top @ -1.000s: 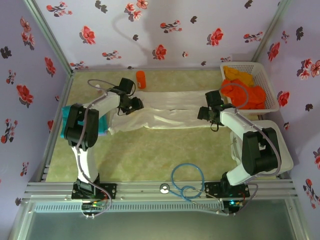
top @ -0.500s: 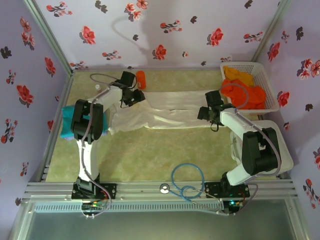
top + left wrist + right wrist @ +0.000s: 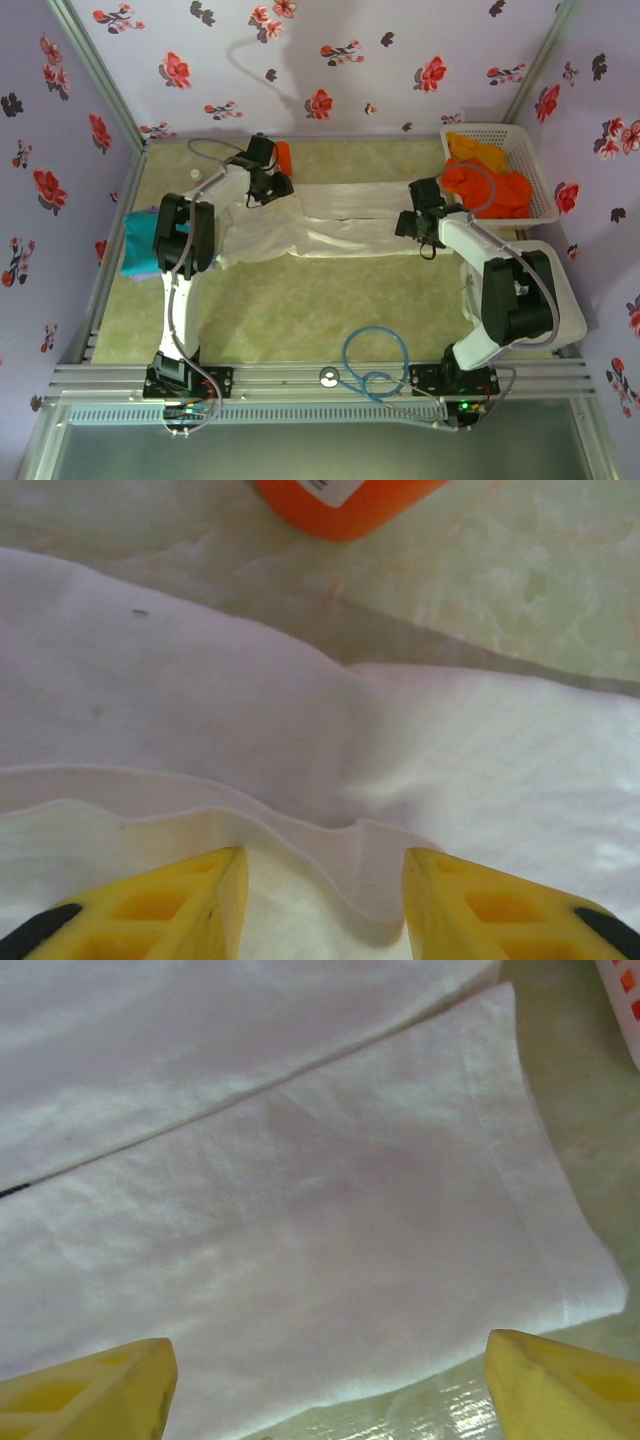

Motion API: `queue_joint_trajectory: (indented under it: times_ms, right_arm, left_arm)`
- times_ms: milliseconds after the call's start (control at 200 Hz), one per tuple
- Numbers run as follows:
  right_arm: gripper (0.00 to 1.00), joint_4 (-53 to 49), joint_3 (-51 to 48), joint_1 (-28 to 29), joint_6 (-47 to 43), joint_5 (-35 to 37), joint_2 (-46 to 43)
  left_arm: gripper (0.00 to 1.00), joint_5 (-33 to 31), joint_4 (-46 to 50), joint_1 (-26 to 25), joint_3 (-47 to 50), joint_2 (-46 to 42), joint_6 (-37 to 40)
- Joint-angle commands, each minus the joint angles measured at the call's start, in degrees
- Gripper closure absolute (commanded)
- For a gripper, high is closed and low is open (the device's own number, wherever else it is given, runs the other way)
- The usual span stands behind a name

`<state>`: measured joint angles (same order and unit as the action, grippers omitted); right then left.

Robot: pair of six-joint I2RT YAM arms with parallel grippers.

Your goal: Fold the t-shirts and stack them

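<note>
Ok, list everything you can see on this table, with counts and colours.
White shirt: one, white, spread across mid-table.
Teal shirt: one, teal, left edge.
Orange shirts: heap, count unclear, orange, in the basket.
Basket: one, white lattice, far right corner.
Bottle: one, orange, far side, beside the left gripper.
Cable: one, blue, coiled near the front rail.
Table: one, pale green.
Left gripper: open, yellow fingers, over the white shirt's hem.
Right gripper: open, yellow fingers, over the white shirt's other end.
</note>
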<state>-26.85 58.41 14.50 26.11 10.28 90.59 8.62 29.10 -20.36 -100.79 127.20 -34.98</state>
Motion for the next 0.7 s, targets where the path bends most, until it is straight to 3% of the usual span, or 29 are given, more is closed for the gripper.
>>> queue_joint_trajectory:
  times_ms: [0,150,200,415,535,695]
  right_arm:
    - [0.19,0.2,4.4,1.3,-0.1,1.0,2.6]
    - [0.25,-0.7,12.5,1.8,-0.4,2.3,11.0]
    - [0.31,0.0,15.0,1.7,-0.7,2.1,14.2]
    - [0.45,-5.8,29.9,1.5,-2.3,7.6,28.2]
    - [0.53,-7.6,34.3,0.4,-3.2,8.5,33.0]
    - [0.56,-13.1,37.9,-0.8,-3.4,8.5,37.3]
  left_arm:
    - [0.55,-4.2,2.5,0.0,4.6,-5.8,2.8]
    - [0.55,-5.3,1.6,0.1,13.6,-13.5,2.9]
    - [0.55,-5.4,1.8,0.1,16.3,-15.2,2.8]
    - [0.56,-6.4,3.0,0.1,24.2,-18.1,2.6]
    - [0.56,-7.0,3.9,0.2,24.8,-17.3,2.8]
    - [0.56,-7.6,7.3,0.2,21.4,-14.2,3.8]
